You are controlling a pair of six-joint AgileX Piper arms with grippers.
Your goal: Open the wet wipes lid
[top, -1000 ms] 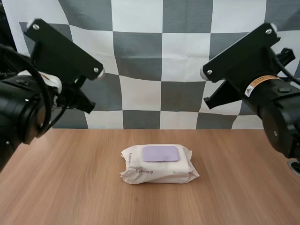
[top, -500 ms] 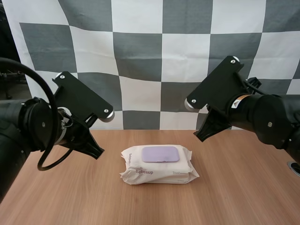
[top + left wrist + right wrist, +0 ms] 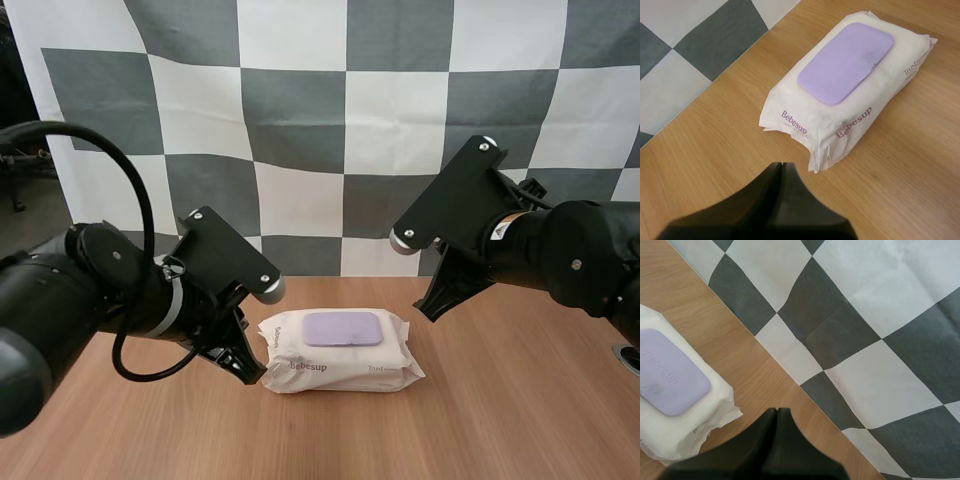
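A white pack of wet wipes [image 3: 338, 349] lies flat in the middle of the wooden table, its lilac lid [image 3: 342, 328] closed on top. My left gripper [image 3: 250, 369] is well above the table off the pack's left front corner, close to it but apart. In the left wrist view the pack [image 3: 850, 87] lies just ahead of my left gripper [image 3: 782, 164], whose fingers lie together as one dark wedge. My right gripper [image 3: 428, 306] hangs above the table behind the pack's right end. The right wrist view has the pack [image 3: 675, 400] off to one side of my right gripper [image 3: 777, 410], also shut.
The wooden table [image 3: 500, 420] stretches wide to either side and in front of the pack. A dark round fitting [image 3: 629, 356] sits at the table's far right edge.
Both arms have come down from high up. The left gripper has dropped and swung right to the pack's left corner; the right gripper has lowered behind the pack's right end. The pack has not moved.
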